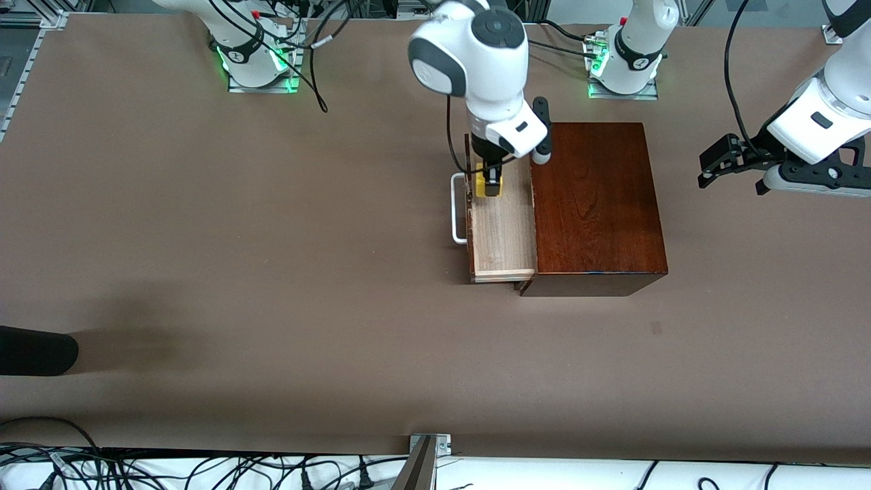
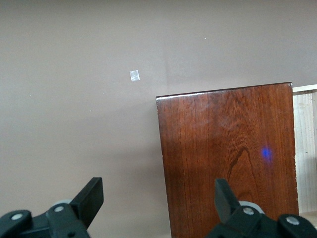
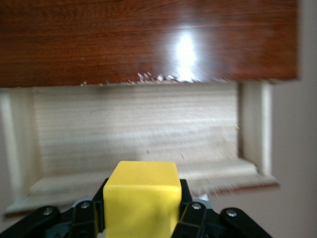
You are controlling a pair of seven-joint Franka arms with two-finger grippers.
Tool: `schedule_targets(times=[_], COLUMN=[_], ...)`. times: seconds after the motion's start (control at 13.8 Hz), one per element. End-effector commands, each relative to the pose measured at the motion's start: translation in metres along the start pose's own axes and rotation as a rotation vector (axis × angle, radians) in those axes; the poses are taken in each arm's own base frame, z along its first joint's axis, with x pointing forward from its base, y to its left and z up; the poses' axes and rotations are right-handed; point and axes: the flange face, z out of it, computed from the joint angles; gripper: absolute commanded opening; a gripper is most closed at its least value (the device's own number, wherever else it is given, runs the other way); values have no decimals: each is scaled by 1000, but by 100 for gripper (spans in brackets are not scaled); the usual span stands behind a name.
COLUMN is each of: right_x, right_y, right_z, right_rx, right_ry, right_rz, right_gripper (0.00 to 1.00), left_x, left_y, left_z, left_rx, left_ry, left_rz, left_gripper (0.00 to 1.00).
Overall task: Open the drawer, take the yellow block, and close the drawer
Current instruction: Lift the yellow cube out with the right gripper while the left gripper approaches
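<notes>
The drawer (image 1: 500, 231) stands pulled out of the dark wooden box (image 1: 595, 204) toward the right arm's end of the table. Its pale wood floor (image 3: 138, 129) is bare, and its white handle (image 1: 457, 207) is on its front. My right gripper (image 1: 488, 178) is up above the open drawer, shut on the yellow block (image 1: 488, 188). The block (image 3: 142, 196) fills the gap between the black fingers (image 3: 190, 213). My left gripper (image 1: 711, 163) hangs open and waits over bare table past the box, with nothing between its fingers (image 2: 91, 196).
The box top (image 2: 228, 158) lies under the left gripper's view, with the drawer's edge (image 2: 304, 148) beside it. A dark object (image 1: 34, 350) juts in at the right arm's end, near the front. A small tape mark (image 1: 655, 328) sits on the table. Cables (image 1: 316, 75) trail near the right arm's base.
</notes>
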Motion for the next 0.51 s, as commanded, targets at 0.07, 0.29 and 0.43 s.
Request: schedule_targets(times=[0.07, 0.29, 0.43], right_x=[-84, -166, -234], right_y=[80, 140, 167], right_z=[-85, -128, -124], right_rx=[2, -22, -16], right_ry=[20, 44, 2], right_rz=[304, 458, 655], right_gripper=[0, 0, 0], left_x=[0, 1, 1], left_y=[1, 6, 10], left_z=[-4, -2, -2], left_rx=[19, 17, 13], left_ry=[10, 6, 2], left_rz=[21, 30, 51], left_gripper=[100, 100, 100])
